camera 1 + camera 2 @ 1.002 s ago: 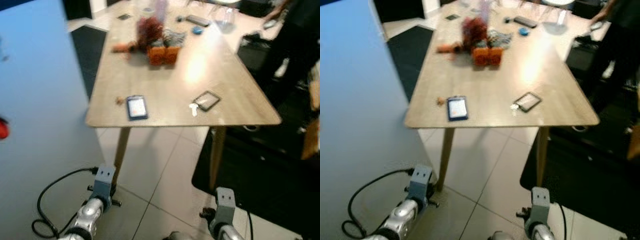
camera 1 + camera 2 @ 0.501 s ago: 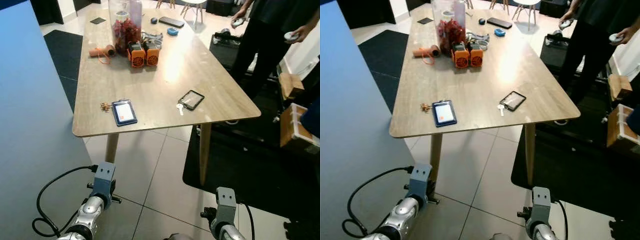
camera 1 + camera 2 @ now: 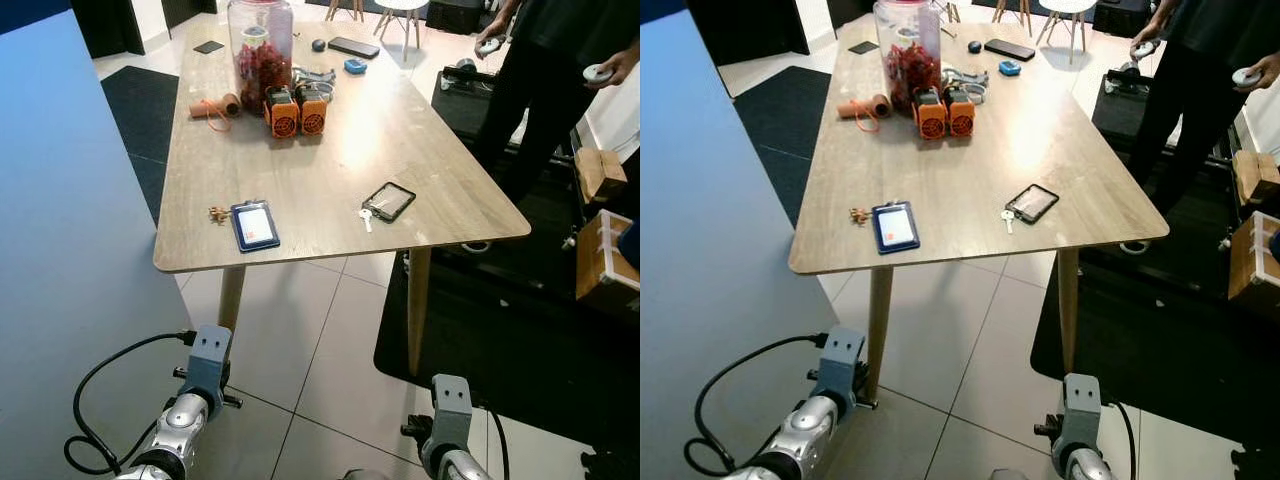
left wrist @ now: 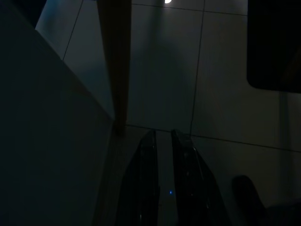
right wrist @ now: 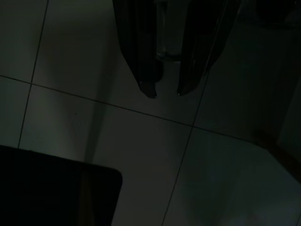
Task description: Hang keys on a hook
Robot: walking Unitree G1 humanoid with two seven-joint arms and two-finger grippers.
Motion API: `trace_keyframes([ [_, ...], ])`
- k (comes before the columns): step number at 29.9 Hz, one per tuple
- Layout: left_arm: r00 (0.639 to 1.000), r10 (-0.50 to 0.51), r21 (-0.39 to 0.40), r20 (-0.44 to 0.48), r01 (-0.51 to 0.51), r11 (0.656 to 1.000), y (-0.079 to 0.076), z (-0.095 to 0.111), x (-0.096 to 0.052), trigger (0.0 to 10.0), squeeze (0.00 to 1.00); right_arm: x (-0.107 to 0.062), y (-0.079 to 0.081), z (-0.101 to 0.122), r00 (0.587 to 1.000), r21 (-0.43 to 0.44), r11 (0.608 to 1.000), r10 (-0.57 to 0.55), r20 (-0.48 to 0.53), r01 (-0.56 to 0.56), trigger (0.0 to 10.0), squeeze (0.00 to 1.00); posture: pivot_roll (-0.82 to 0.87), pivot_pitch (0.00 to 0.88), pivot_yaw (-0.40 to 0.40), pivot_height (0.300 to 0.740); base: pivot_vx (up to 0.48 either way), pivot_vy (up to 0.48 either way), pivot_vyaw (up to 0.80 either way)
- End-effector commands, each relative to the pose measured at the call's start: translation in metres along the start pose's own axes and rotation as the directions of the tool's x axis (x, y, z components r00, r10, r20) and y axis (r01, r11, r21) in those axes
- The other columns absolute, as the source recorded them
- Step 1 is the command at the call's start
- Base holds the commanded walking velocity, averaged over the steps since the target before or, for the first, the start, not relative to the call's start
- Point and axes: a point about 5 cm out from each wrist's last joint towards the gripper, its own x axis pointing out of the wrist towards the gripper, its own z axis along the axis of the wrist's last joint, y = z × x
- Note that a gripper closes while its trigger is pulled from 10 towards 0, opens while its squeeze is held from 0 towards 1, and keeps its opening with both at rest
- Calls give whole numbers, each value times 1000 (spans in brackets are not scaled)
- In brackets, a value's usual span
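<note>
Silver key (image 3: pixel 365 215) flat near front right edge of wooden table (image 3: pixel 330 170), touching a black card holder (image 3: pixel 389 201), both arms hanging low over floor tiles, left gripper (image 4: pixel 162 134) slightly parted, right gripper (image 5: pixel 165 95) slightly parted.

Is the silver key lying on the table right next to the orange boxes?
Not quite. The key does lie on the table, but it is near the front edge, touching the black card holder. The orange boxes sit far back beside the jar. The left eye view shows it.
</note>
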Motion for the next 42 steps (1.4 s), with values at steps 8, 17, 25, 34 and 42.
trace_keyframes([
  [8, 1000, -12, 20, -3, 12, 1000, -4, -3, -1, 10000, 0, -1, 0, -4, 1000, -4, 1000, 3, -14, -3, 10000, 0, 52, 55, -26, 740, 0, 0, 0],
  [17, 1000, -23, 32, -7, 23, 999, -5, -4, -1, 10000, 0, -1, 1, -5, 1000, -1, 1000, 5, -16, -5, 10000, 0, 54, 56, -23, 740, 0, -480, 0],
  [25, 1000, 4, -7, -11, -4, 1000, -3, -4, -1, 10000, 0, -1, 2, -5, 1000, 1, 1000, 4, -16, -4, 10000, 0, 54, 56, -20, 740, 0, -240, 0],
  [34, 999, 23, -5, -28, -23, 1000, -2, -2, 1, 10000, 0, -1, 2, -5, 1000, 1, 1000, 3, -19, -3, 10000, 0, 56, 56, -18, 740, 0, 0, 0],
  [42, 999, 20, -11, -26, -20, 1000, -3, -1, 2, 10000, 0, -2, 1, -6, 1000, 1, 1000, 1, -25, -1, 10000, 0, 56, 56, -16, 740, 0, 0, 0],
])
